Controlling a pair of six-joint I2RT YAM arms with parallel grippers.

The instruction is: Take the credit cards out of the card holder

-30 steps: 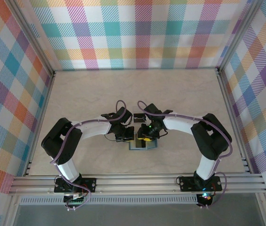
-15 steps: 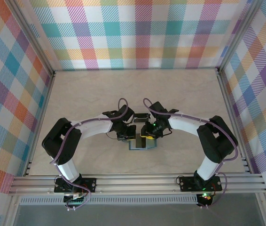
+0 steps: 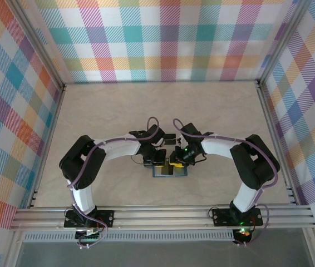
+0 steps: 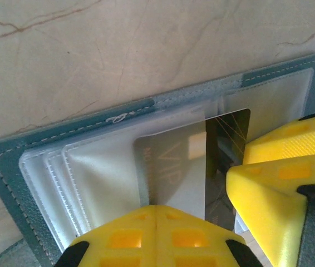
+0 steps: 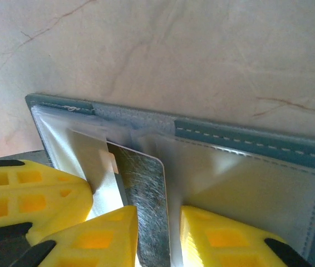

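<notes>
Touching credit card [image 4: 191, 161], left tool [image 4: 156, 214] closed, right tool [image 5: 158, 218] part-open astride it

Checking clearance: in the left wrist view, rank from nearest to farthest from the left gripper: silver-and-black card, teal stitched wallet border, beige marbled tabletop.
1. Silver-and-black card, right at the left gripper's fingertips.
2. Teal stitched wallet border, beyond the card.
3. Beige marbled tabletop, past that border, at the top.

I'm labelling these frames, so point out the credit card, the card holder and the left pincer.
credit card [image 4: 171, 167]: left wrist view, on its silvery face.
card holder [image 4: 1, 172]: left wrist view, on its teal stitched border.
left pincer [image 4: 156, 211]: left wrist view, where its yellow fingertips meet.
</notes>
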